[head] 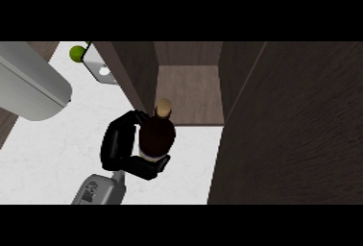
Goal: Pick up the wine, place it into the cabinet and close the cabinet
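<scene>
A large pale grey rounded object fills the upper left corner, lying over the white desk. Just right of it, at the top edge, are a small green round thing and a pale angular item that is too small to name.

Near the lower edge, a grey forearm slants up and to the right. It ends in the left robot hand, whose black fingers curl round the wine bottle from the left, with more of the hand wrapped across the bottle's lower part. The hand leaves most of the dark glass in view. Whether the bottle's base touches the desk cannot be told.

The bottle is seen from above, and its tan cap points toward the cabinet. It sits at the mouth of the open compartment, with the cap just over the front edge of the brown cabinet floor and the body out over the white desk. It is close beside the dark upright panel on the compartment's left side. The bare brown floor stretches away behind the bottle.

A broad dark wood-grain panel on the right runs from the top of the scene to the bottom, bordering the compartment. Whether it is the cabinet's door or its side cannot be told.
</scene>
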`<move>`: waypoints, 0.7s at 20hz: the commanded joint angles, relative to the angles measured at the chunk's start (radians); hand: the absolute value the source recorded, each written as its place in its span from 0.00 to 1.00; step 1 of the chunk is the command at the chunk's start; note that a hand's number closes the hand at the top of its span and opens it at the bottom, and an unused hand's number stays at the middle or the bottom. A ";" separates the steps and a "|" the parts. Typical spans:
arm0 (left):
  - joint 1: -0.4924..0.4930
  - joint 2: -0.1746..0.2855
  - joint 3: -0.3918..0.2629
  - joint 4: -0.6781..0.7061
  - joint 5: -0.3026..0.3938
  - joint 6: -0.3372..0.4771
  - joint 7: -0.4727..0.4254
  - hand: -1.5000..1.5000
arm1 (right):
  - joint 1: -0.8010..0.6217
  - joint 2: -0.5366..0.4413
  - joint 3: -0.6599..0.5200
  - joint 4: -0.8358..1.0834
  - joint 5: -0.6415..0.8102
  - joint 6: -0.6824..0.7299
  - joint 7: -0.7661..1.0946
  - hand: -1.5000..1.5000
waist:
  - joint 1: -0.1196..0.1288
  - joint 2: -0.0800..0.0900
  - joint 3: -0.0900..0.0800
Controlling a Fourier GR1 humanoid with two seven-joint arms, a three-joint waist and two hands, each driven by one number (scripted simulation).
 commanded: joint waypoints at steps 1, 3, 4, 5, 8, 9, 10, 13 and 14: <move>-0.067 -0.002 -0.080 -0.108 0.059 0.106 0.154 1.00 | 0.004 0.027 0.056 -0.044 -0.016 -0.020 0.047 0.00 | -0.001 0.004 -0.001; -0.113 -0.002 -0.145 -0.187 0.074 0.209 0.254 1.00 | 0.079 0.029 0.016 -0.080 -0.056 0.008 0.009 0.00 | -0.006 0.002 0.001; -0.062 -0.002 -0.132 -0.212 0.044 0.194 0.237 1.00 | 0.056 -0.002 -0.054 -0.114 -0.113 0.006 0.062 0.00 | -0.004 0.002 0.000; -0.096 -0.002 -0.095 -0.224 0.030 0.188 0.282 1.00 | 0.056 0.010 -0.035 -0.094 -0.095 0.005 0.043 0.00 | -0.002 0.003 0.000; -0.204 -0.002 -0.174 -0.208 0.026 0.344 0.362 1.00 | 0.009 0.016 0.006 -0.086 -0.066 -0.018 0.073 0.00 | -0.010 0.003 -0.001; -0.182 -0.002 -0.154 -0.275 0.007 0.324 0.417 1.00 | 0.021 -0.009 -0.022 -0.134 -0.087 -0.010 0.112 0.00 | -0.007 0.000 0.000; -0.272 -0.002 -0.112 -0.247 -0.002 0.353 0.482 1.00 | 0.091 0.006 -0.051 -0.081 -0.117 0.046 -0.019 0.00 | -0.006 0.005 0.001; -0.365 -0.002 -0.144 -0.209 0.015 0.461 0.537 1.00 | 0.070 0.045 0.017 -0.060 -0.057 0.010 -0.016 0.00 | -0.008 0.005 0.000; -0.417 -0.002 -0.065 -0.095 0.071 0.404 0.506 1.00 | 0.055 0.006 -0.065 -0.084 -0.139 0.033 0.019 0.00 | -0.020 0.008 0.000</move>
